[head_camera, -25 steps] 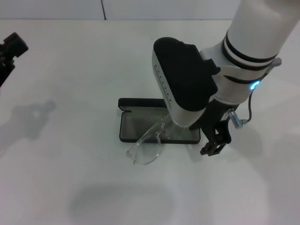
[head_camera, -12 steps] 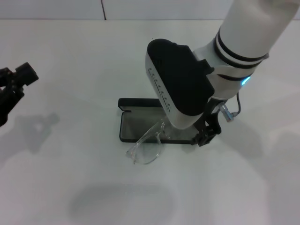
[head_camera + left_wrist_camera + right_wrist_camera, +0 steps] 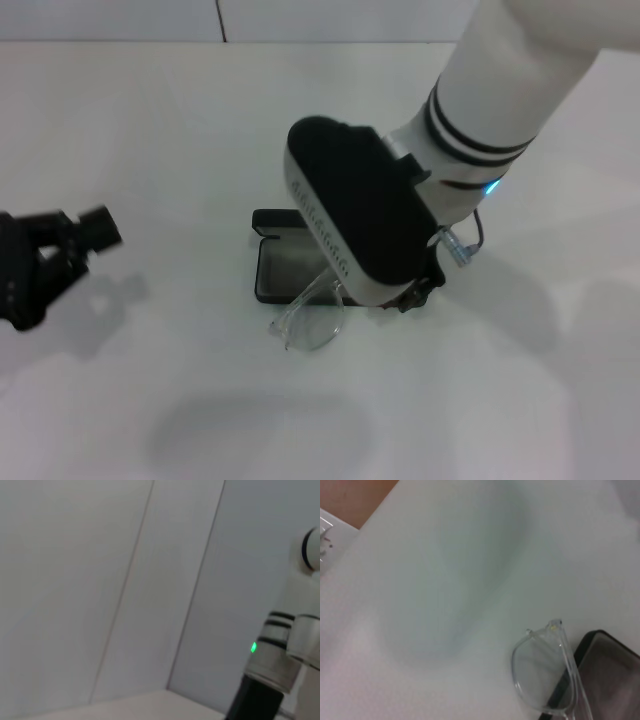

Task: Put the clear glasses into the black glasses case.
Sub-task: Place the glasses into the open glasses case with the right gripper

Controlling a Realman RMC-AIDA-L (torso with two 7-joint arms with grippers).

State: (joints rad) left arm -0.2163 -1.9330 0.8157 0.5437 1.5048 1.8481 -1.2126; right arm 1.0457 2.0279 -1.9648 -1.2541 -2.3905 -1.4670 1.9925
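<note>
Only halfway, you are seeing the clear glasses [image 3: 312, 312] hanging over the near-left rim of the open black glasses case [image 3: 268, 272] onto the desk [image 3: 150, 140]; right hand's opening cannot be told.

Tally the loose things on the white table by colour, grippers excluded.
Clear: 1, the transparent plastic glasses, lying half over the case's front edge.
Black: 1, the flat rectangular hinged glasses case, open.
Total: 2.
</note>
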